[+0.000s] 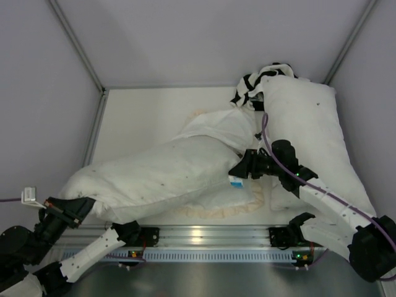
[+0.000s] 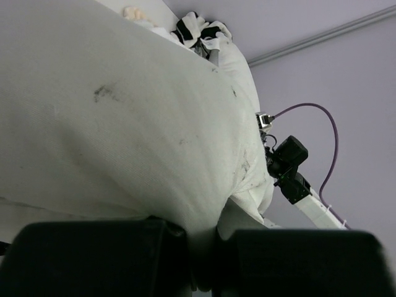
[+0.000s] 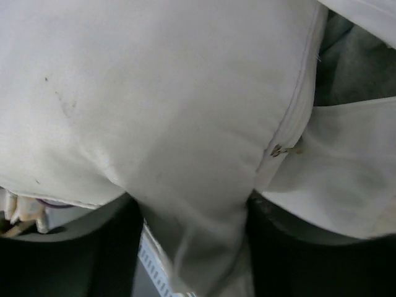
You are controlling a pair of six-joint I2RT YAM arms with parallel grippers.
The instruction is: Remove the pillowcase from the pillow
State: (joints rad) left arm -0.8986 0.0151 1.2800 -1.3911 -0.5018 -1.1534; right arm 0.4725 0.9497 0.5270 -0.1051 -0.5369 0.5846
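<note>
The pillow (image 1: 154,170), white with tiny dark specks, lies slanted from the near left toward the far middle. My left gripper (image 1: 67,209) is shut on its near-left end, and white cloth is pinched between the dark fingers (image 2: 201,260). My right gripper (image 1: 240,169) sits at the pillow's right end. A thick fold of speckled white fabric (image 3: 154,93) fills the gap between its jaws (image 3: 192,247) and touches both fingers. The pillowcase (image 1: 210,212) lies under and round the pillow with its cream frill showing. Its grey plush (image 3: 352,62) shows beyond a zip seam (image 3: 281,148).
A longer plain white pillow (image 1: 309,124) lies along the right side, under my right arm. A black-and-white patterned cloth (image 1: 260,80) is bunched at the far corner. Grey walls close in the white table (image 1: 142,117), and a metal rail (image 1: 204,235) runs along its near edge.
</note>
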